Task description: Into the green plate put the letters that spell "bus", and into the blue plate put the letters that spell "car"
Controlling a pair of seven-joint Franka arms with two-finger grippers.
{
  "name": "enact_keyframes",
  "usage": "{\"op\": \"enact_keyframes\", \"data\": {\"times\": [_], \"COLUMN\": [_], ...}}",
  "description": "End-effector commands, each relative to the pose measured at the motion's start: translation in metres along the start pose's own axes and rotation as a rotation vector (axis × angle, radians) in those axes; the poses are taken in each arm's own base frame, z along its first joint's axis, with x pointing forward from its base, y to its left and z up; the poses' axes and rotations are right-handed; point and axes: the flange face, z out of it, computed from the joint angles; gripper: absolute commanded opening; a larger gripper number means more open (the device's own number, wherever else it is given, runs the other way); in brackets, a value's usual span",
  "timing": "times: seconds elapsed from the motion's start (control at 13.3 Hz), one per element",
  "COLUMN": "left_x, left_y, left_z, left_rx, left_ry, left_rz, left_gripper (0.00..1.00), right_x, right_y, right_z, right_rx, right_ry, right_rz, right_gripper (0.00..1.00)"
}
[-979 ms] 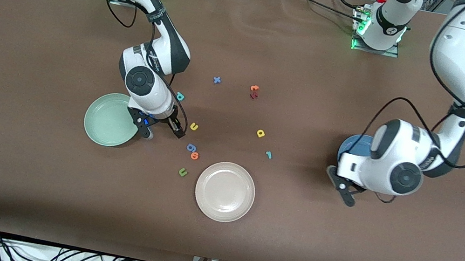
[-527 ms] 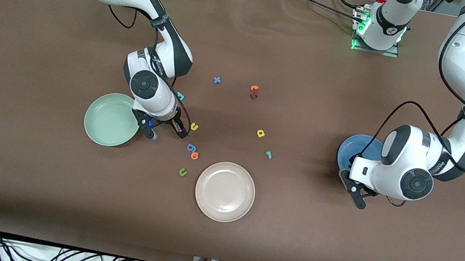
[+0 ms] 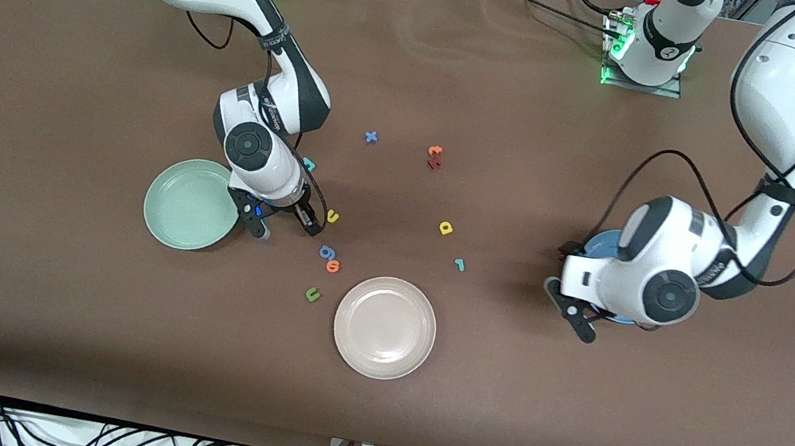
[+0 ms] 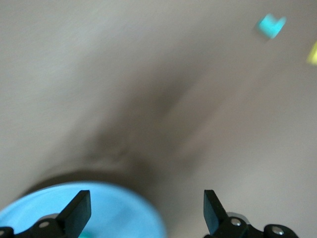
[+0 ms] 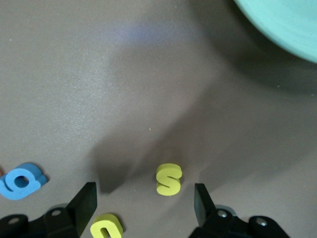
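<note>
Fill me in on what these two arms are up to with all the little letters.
They are sorting foam letters into plates. The right hand is open and low over the yellow "s", which lies on the table between its fingers, beside the green plate. The yellow-orange "u" lies close by. The left hand is open over the rim of the blue plate, holding nothing. The yellow "a" and teal "r" lie loose on the table. The beige plate holds nothing.

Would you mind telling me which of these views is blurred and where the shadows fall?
Left wrist view: smeared by motion blur, the blue plate and a teal letter soft-edged. Right wrist view: sharp, a dark shadow around the yellow "s". Front view: evenly lit and sharp, soft shadows under both arms.
</note>
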Motion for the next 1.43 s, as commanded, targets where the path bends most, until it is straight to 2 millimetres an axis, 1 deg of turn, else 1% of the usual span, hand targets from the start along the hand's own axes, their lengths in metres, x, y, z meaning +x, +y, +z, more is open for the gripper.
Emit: {"op": "enact_keyframes", "data": {"times": [0.0,0.08,0.15,0.23,0.3,0.38,0.45,0.53,0.6,0.68,0.75,0.83,0.9,1.05,1.13,1.21,1.28,1.36], "left_x": [0.018,0.030,0.039,0.051,0.061,0.071,0.079,0.085,0.090,0.093,0.094,0.094,0.094,0.094,0.094,0.094,0.096,0.096], "left_y": [0.058,0.086,0.111,0.135,0.153,0.174,0.191,0.198,0.204,0.211,0.215,0.218,0.220,0.216,0.215,0.209,0.215,0.215], "left_z": [-0.008,-0.007,-0.001,0.004,0.011,0.024,0.033,0.051,0.061,0.070,0.082,0.089,0.098,0.106,0.105,0.101,0.103,0.107], "left_rx": [0.028,0.041,0.054,0.059,0.052,0.047,0.042,0.035,0.023,0.026,0.039,0.066,0.098,0.126,0.144,0.148,0.148,0.145], "left_ry": [-0.007,-0.005,0.002,0.034,0.075,0.097,0.124,0.132,0.148,0.152,0.141,0.136,0.130,0.123,0.128,0.134,0.133,0.128], "left_rz": [-0.194,-0.249,-0.320,-0.391,-0.458,-0.514,-0.541,-0.537,-0.544,-0.550,-0.549,-0.537,-0.522,-0.510,-0.487,-0.483,-0.474,-0.476], "left_gripper": [1.00,1.00,1.00,1.00,1.00,1.00,1.00,1.00,1.00,1.00,1.00,1.00,1.00,1.00,0.95,0.79,0.54,0.39], "right_x": [-0.003,-0.003,-0.002,-0.002,-0.002,-0.002,-0.002,-0.002,-0.002,-0.002,-0.001,-0.001,0.000,0.004,0.009,0.011,0.012,0.013], "right_y": [0.003,0.003,0.003,0.004,0.004,0.004,0.005,0.005,0.005,0.005,0.005,0.006,0.006,0.007,0.008,0.009,0.009,0.009], "right_z": [0.008,0.009,0.008,0.008,0.009,0.008,0.009,0.009,0.009,0.009,0.009,0.009,0.008,0.008,0.007,0.006,0.006,0.006], "right_rx": [-0.002,-0.004,-0.002,-0.005,-0.006,-0.007,-0.008,-0.010,-0.010,-0.010,-0.009,-0.010,-0.009,-0.013,-0.013,-0.012,-0.013,-0.013], "right_ry": [-0.001,0.000,0.001,0.004,0.004,0.005,0.006,0.006,0.006,0.006,0.007,0.007,0.008,0.012,0.017,0.020,0.022,0.022], "right_rz": [-0.007,-0.008,-0.010,-0.011,-0.012,-0.015,-0.018,-0.027,-0.036,-0.041,-0.040,-0.040,-0.040,-0.035,-0.029,-0.027,-0.030,-0.029], "right_gripper": [0.83,0.83,0.83,0.80,0.78,0.76,0.66,0.54,0.44,0.41,0.41,0.42,0.42,0.44,0.47,0.49,0.49,0.49]}}
